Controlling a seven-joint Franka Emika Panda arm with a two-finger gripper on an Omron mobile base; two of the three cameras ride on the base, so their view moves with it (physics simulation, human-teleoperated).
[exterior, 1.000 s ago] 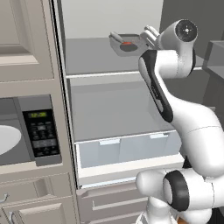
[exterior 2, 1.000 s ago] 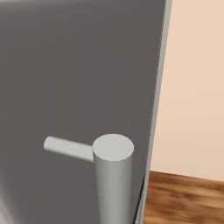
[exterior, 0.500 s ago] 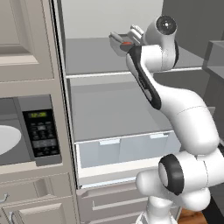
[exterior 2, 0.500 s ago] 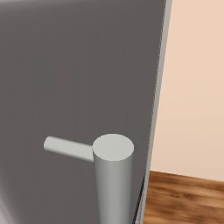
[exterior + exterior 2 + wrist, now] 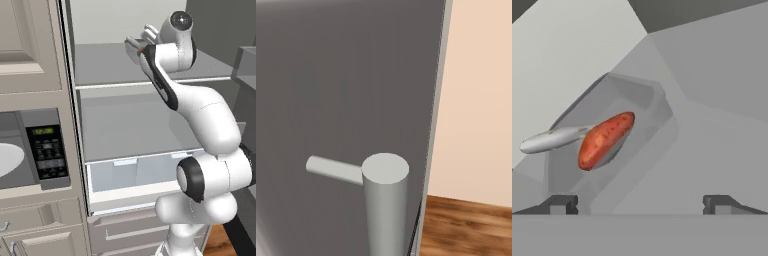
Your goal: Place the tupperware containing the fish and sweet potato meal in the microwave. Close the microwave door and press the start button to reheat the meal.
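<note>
The tupperware is a grey tub that lies tilted in the hand view, holding the fish and sweet potato meal: an orange-red sweet potato and a pale grey fish. My gripper is open, its tips just short of the tub's near rim. In the left base view the tupperware sits on the fridge's upper shelf, and my hand covers most of it. The microwave is at the lower left, showing its white turntable and keypad. The microwave door is out of view.
The fridge stands open, with a lower shelf and pale drawers below. Beige cabinets surround the microwave. A grey fridge door with a bar handle stands close in the right base view, beside a wood floor.
The arm has swung left and forward toward the upper shelf, so the hand now covers most of the tub. The gripper has stayed open.
</note>
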